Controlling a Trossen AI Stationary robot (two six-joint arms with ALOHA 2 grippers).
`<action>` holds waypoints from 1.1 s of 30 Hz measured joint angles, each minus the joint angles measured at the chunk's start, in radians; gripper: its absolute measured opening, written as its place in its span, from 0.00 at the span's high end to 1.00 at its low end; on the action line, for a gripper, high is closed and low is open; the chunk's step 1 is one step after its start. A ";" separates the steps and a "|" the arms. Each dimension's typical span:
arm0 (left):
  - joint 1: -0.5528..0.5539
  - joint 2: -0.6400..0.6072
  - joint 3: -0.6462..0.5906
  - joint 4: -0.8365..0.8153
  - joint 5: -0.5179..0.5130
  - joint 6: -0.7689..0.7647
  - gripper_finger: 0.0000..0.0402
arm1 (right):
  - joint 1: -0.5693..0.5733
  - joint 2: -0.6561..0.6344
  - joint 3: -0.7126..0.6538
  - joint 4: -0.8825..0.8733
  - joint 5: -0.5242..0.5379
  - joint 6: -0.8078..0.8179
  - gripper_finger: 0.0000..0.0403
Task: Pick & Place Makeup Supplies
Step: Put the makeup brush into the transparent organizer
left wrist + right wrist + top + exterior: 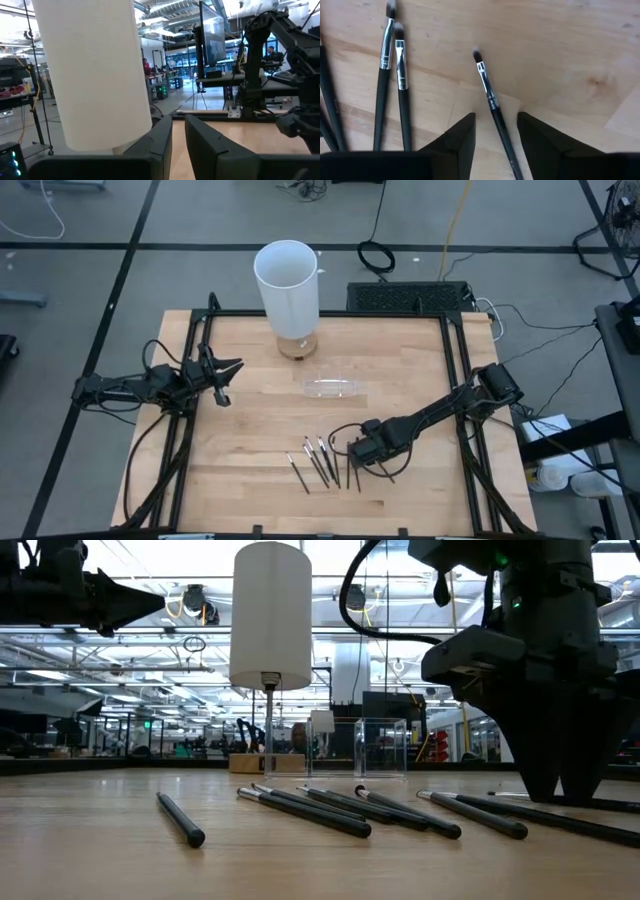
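The makeup brushes (322, 461) lay in a loose fan on the near part of the wooden table (250, 370), long axes running roughly front to back, bristle tips toward the far side. One brush (492, 102) lay lengthwise in the gap between the right gripper (495, 131) fingers, which stood apart, low over the wood, not clamped on it. The white cylinder (288, 285) and clear tray (332, 388) stood farther back; no brush showed in either. The left gripper (226, 383) waited at the left edge, fingers narrowly apart.
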 joint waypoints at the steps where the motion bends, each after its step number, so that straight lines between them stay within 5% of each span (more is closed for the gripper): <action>1: 0.000 0.000 0.000 0.000 0.001 -0.002 0.84 | 0.000 0.000 -0.009 0.000 -0.008 -0.001 0.67; 15: 0.000 0.000 0.000 -0.030 0.001 -0.029 0.84 | 0.020 0.000 -0.036 -0.008 -0.035 -0.093 0.98; 24: 0.000 0.000 0.000 -0.017 0.001 -0.030 0.84 | 0.039 -0.009 -0.036 -0.005 0.044 -0.112 0.99; 33: 0.000 0.000 0.000 0.008 0.004 -0.029 0.84 | 0.071 -0.086 -0.004 0.001 0.274 -0.132 1.00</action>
